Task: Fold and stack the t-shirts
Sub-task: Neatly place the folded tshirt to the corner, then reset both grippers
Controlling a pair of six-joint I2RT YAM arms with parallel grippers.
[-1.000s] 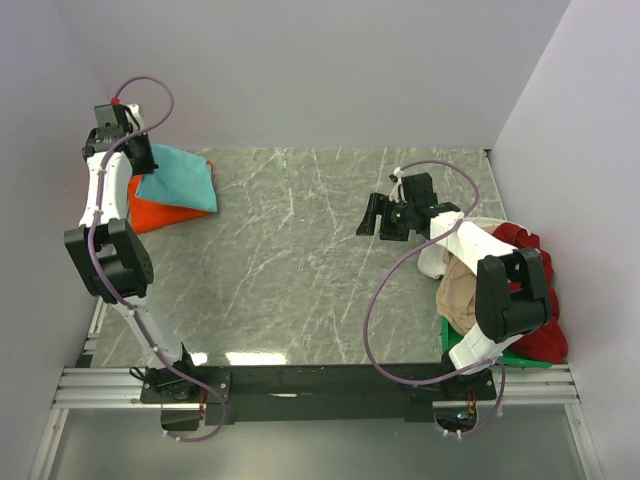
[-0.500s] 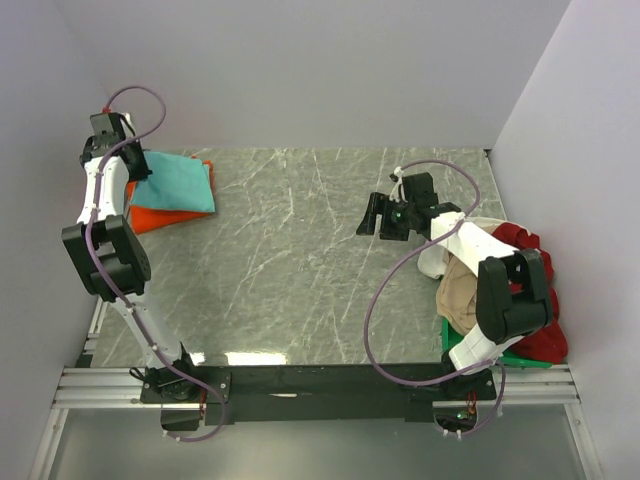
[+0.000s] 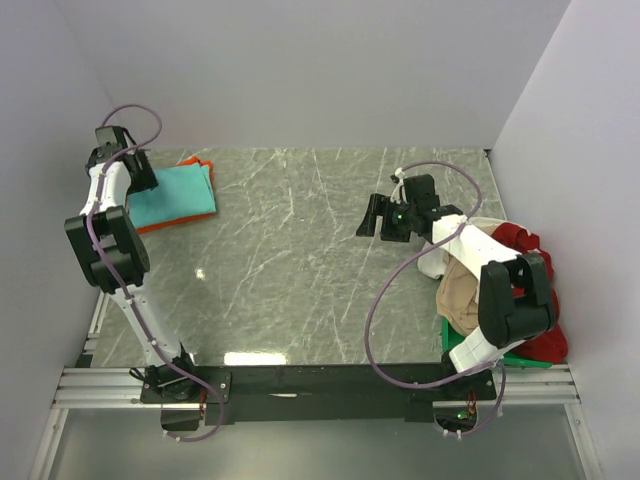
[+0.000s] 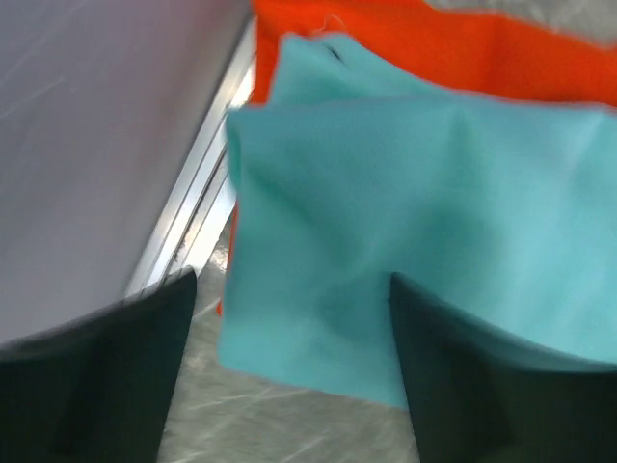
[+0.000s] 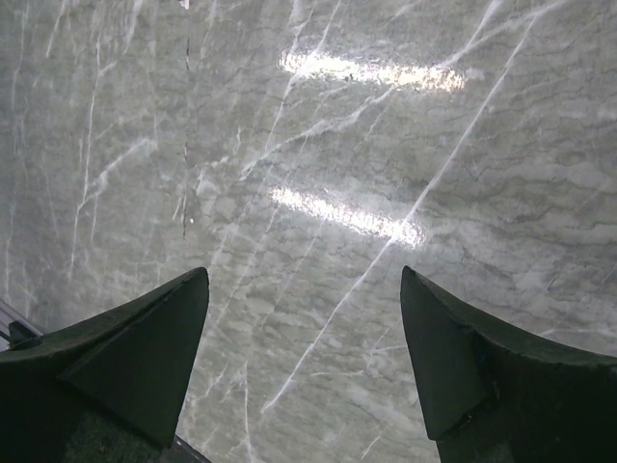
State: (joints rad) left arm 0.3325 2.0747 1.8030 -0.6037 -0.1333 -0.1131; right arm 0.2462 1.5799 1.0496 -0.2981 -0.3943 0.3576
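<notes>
A folded teal t-shirt point(image 3: 178, 192) lies flat on a folded orange t-shirt point(image 3: 196, 161) at the table's far left corner; orange cloth shows along its edges. My left gripper point(image 3: 139, 172) hovers open over the teal shirt's left edge. In the left wrist view the teal t-shirt point(image 4: 415, 193) covers most of the orange t-shirt point(image 4: 463, 48), and the left gripper point(image 4: 289, 367) holds nothing between its wide-apart fingers point(image 4: 96, 376). My right gripper point(image 3: 383, 221) hangs open over bare marble right of centre. The right wrist view shows the right gripper point(image 5: 304, 357) with only table under it.
A loose heap of unfolded shirts lies at the right edge: dark red point(image 3: 522, 240), beige point(image 3: 460, 290), white point(image 3: 432, 262), green point(image 3: 520, 358). The side wall and a metal rail point(image 4: 198, 183) run close beside the left stack. The marble table point(image 3: 290, 260) spreads between the arms.
My left gripper has opened and let go of the teal shirt, which has settled flat on the orange one, further left. The right arm has stayed put.
</notes>
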